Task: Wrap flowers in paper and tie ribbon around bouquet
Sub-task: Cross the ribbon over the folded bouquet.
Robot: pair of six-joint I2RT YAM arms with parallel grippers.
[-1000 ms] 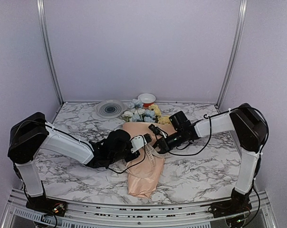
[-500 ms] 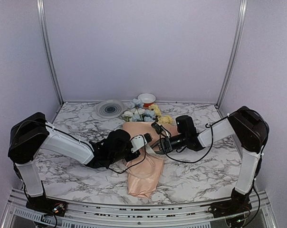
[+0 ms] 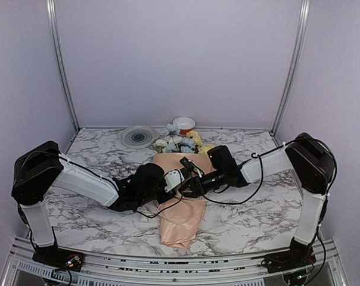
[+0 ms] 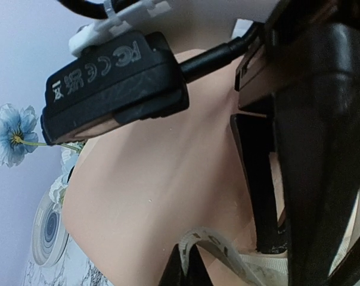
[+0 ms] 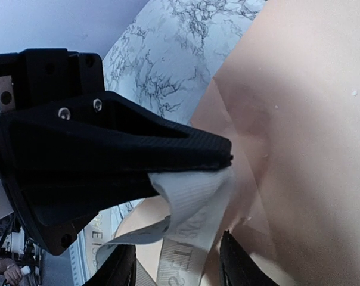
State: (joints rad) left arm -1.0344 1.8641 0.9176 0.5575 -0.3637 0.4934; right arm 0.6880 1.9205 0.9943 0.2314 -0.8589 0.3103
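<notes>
Left gripper clamps the ribbon over the paper!
Right gripper sits half-open astride it, gripping nothing. Tying's on; next, I'd say, pinch and pull right.

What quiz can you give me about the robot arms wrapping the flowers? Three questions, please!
1. True or false: the left gripper is pinching the ribbon.
2. What colour is the paper around the flowers? A green, B peach, C black.
3. Fill in: at the back, beside the grey plate, stands a small ____.
Key: 1 true; 2 B; 3 bowl.
</notes>
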